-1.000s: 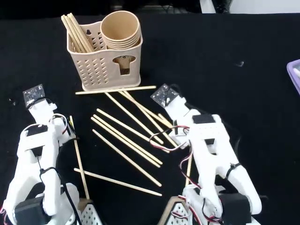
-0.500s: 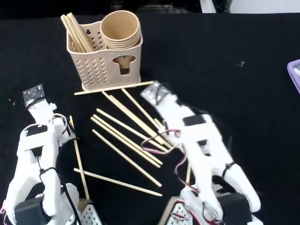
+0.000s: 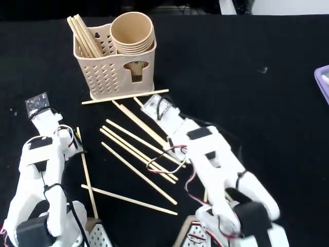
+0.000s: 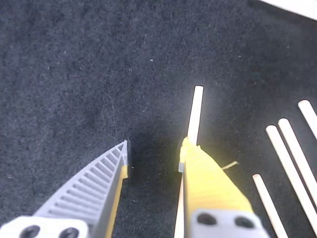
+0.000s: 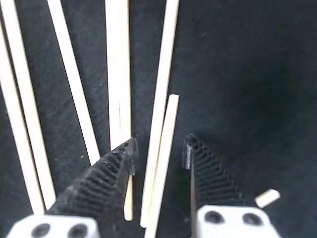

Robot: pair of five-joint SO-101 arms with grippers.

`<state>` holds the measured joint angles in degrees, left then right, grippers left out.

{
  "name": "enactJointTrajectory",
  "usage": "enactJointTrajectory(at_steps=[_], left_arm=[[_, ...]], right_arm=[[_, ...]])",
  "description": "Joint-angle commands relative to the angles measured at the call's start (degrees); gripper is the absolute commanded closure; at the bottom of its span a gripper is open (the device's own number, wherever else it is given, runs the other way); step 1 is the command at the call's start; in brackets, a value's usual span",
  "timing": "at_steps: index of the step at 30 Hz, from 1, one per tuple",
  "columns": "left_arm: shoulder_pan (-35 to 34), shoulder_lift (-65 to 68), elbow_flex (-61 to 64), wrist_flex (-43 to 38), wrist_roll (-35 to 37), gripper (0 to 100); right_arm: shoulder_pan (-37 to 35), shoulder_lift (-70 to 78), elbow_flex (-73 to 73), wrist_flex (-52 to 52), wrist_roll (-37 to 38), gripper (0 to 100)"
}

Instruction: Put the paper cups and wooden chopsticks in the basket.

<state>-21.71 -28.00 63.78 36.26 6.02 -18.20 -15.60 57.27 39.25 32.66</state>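
Observation:
The beige basket stands at the back left and holds stacked paper cups and a few chopsticks. Several wooden chopsticks lie scattered on the black table in front of it. My right arm hangs over their right side. Its gripper is open low over the table, with two chopsticks running between its fingers. My left arm is at the left. Its gripper is open, and one chopstick lies along its yellow finger.
One chopstick lies along the basket's front base. A purple container's edge shows at the far right. The end of another chopstick shows next to the right gripper. The black table to the right and back is bare.
My right arm has swung left across the pile, towards the basket's front. Chopsticks near it have shifted a little. The left arm has kept still.

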Motion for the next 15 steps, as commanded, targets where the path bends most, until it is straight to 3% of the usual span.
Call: enactJointTrajectory(at_steps=[1,4,8,15], left_arm=[[-0.1,-1.6,-0.6,-0.4,-0.4,82],[-0.1,-1.6,-0.6,-0.4,-0.4,82],[-0.1,-1.6,-0.6,-0.4,-0.4,82],[-0.1,-1.6,-0.6,-0.4,-0.4,82]], right_arm=[[1.0,7.3,-6.7,-0.6,-0.6,83.9],[2.1,12.4,-12.7,5.0,-0.6,84.8],[2.8,15.3,-15.7,8.4,-0.2,99.4],[5.7,9.8,-15.1,10.2,-0.1,98.8]])
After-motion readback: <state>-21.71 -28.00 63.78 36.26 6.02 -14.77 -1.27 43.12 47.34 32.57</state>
